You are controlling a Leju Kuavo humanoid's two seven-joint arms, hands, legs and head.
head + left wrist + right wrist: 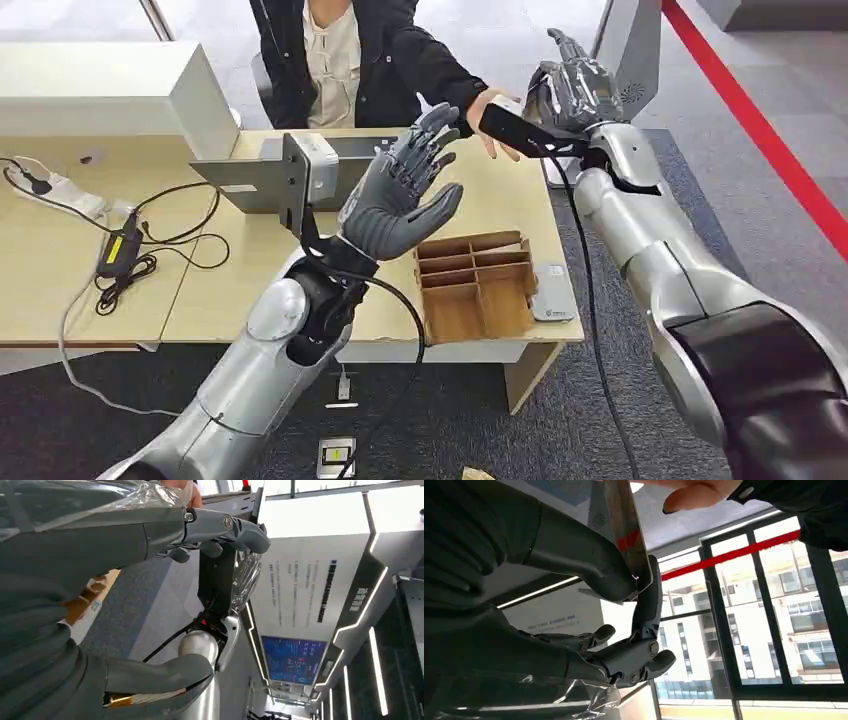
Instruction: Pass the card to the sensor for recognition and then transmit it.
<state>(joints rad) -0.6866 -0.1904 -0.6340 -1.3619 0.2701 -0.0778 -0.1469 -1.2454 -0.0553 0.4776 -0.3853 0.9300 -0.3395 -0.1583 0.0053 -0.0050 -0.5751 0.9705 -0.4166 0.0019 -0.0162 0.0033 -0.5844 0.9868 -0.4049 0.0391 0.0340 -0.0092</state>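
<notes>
Thin silvery red-striped card [626, 535]: pinched in right hand [572, 92], 1 o'clock, beyond worktop [200, 290]. Person's hand [487, 118] touching it; handover underway, release pending. Left hand [405, 195] open, empty.

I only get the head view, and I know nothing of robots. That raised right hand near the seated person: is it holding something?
Observer: Yes. The right wrist view shows the right hand pinching a card between thumb and finger.
Operator: Has the person taken it?
Observer: The person's hand is right at the card's far end; whether it grips it, I cannot tell.
Operator: And the other one?
Observer: The left hand holds nothing, its fingers apart.
</notes>
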